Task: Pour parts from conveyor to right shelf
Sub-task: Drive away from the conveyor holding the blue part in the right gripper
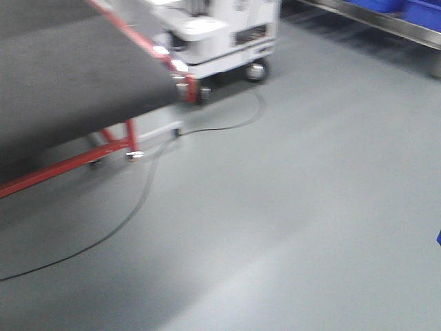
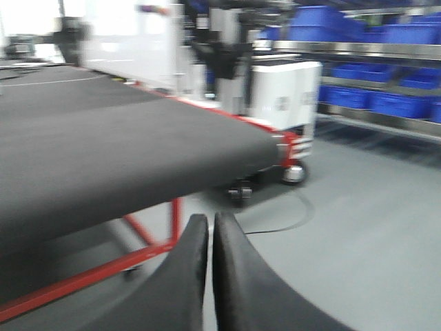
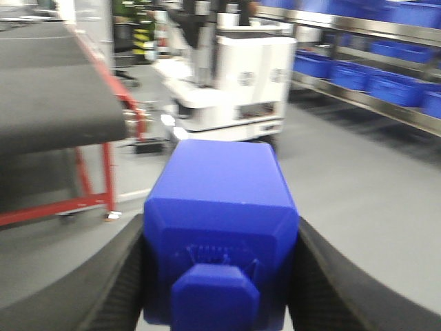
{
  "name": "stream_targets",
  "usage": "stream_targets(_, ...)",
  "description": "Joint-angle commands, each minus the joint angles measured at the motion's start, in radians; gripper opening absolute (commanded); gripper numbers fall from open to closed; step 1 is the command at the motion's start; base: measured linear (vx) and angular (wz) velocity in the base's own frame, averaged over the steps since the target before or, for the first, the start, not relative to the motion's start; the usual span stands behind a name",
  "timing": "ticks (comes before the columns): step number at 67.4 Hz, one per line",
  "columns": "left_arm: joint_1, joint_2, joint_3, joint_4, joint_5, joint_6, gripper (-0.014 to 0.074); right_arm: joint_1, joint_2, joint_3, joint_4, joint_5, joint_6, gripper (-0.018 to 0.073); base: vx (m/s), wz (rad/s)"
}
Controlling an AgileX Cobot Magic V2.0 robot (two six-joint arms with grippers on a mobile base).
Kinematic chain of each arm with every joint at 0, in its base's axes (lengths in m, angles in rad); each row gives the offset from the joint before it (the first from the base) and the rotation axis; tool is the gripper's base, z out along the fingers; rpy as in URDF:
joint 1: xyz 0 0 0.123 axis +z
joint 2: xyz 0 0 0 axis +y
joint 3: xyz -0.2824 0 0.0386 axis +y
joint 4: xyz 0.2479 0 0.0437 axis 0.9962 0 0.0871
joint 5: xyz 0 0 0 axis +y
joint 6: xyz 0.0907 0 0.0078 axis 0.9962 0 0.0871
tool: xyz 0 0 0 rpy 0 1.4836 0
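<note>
The conveyor [image 1: 69,62] fills the left, and a cart [image 1: 220,34] stands just behind its end. A cable [image 1: 138,200] lies on the floor [image 1: 310,207] beside the conveyor's leg. The shelf [image 1: 372,17] (bins [image 1: 420,12] on it) lines the far right. The brick [image 3: 217,186] sits between the right gripper's [image 3: 220,227] fingers.

all three views face the conveyor [image 1: 69,62] end.

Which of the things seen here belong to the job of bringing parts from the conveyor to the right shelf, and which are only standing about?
For the job:
- blue brick, held in the right gripper
- conveyor
- right shelf with its blue bins
- left gripper, shut and empty

Only standing about:
- white wheeled machine
- black cable
</note>
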Motion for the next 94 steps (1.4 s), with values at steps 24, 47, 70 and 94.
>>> stream_targets(24,-0.001,-0.004,-0.026,-0.006,-0.072,-0.007,-0.0006,-0.004,0.013,-0.029,0.002,-0.077,-0.003,0.0048,-0.19,-0.72)
stream_targets(47,-0.001,-0.004,-0.026,-0.006,-0.072,-0.007,-0.0006,-0.004,0.013,-0.029,0.002,-0.077,-0.003,0.0048,-0.17,-0.72)
stream_targets(70,-0.001,-0.004,-0.026,-0.006,-0.072,-0.007,-0.0006,-0.004,0.013,-0.029,0.002,-0.077,-0.003,0.0048,-0.07,-0.89)
stream_targets(94,-0.001,-0.004,-0.026,-0.006,-0.072,-0.007,-0.0006,-0.004,0.013,-0.029,0.002,-0.077,-0.003,0.0048,0.02,-0.79)
